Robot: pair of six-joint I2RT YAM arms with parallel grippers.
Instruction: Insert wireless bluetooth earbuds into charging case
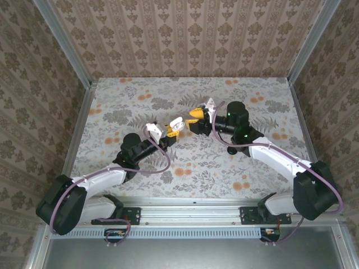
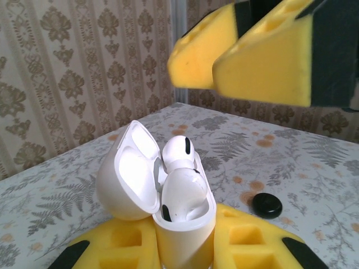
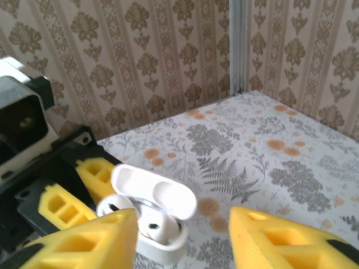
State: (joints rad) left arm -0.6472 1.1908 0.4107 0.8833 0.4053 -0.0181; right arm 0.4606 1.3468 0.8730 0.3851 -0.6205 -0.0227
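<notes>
1. The grey flower-patterned counter (image 1: 252, 95) spreads out beneath both pairs of fingers.
2. The right fingers (image 3: 280, 235), yellow plastic wedges, stand apart with nothing between them. They hang just above and beyond the left fingers, tips turned toward the case.
3. The left fingers (image 2: 123, 246), also yellow wedges, are clamped on the lower body of the case, one on each side.
4. The small white glossy rounded plastic charging case (image 2: 180, 231) stands upright between the left fingers. Its hinged lid (image 2: 132, 174) is swung open and rises above their tips, leaning to one side.
5. Two white glossy earbuds (image 2: 182, 193) with small black marks sit in the case's open mouth. One is low in its well; the other stands higher behind it, its rounded head clear of the rim.
6. A small rounded black piece (image 2: 266, 205) lies on the counter beyond the left fingers, apart from the case.
</notes>
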